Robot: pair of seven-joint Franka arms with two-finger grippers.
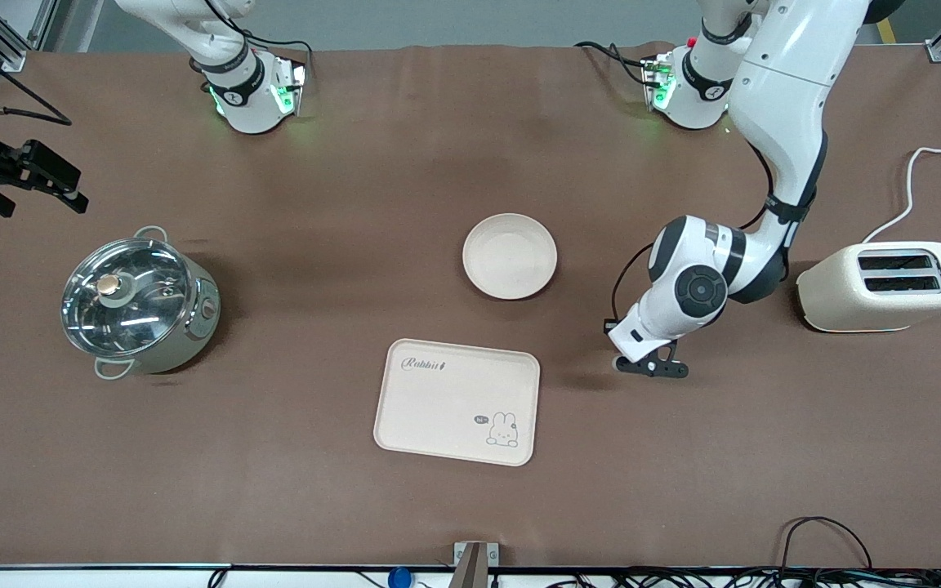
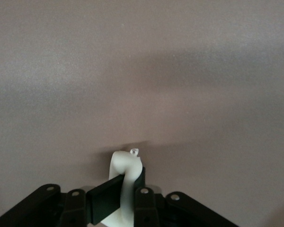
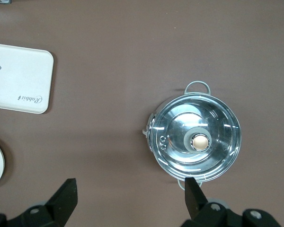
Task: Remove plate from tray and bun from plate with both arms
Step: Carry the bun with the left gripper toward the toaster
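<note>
Right gripper (image 1: pixel 46 184): jaws spread and empty, waiting above the table beside the lidded pot (image 1: pixel 137 306). Tray (image 1: pixel 457 401) and plate (image 1: pixel 510 256) lie apart, both bare. Left gripper (image 1: pixel 652 365): jaws pinching the bun (image 2: pixel 124 182), low over the table for set-down.

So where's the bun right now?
The bun is pinched in the left gripper, low over bare table between the tray and the toaster.

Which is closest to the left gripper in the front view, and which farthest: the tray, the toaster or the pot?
From the left gripper:
1. Tray, beside it toward the right arm's end.
2. Toaster, at the left arm's end.
3. Pot, at the right arm's end.
</note>
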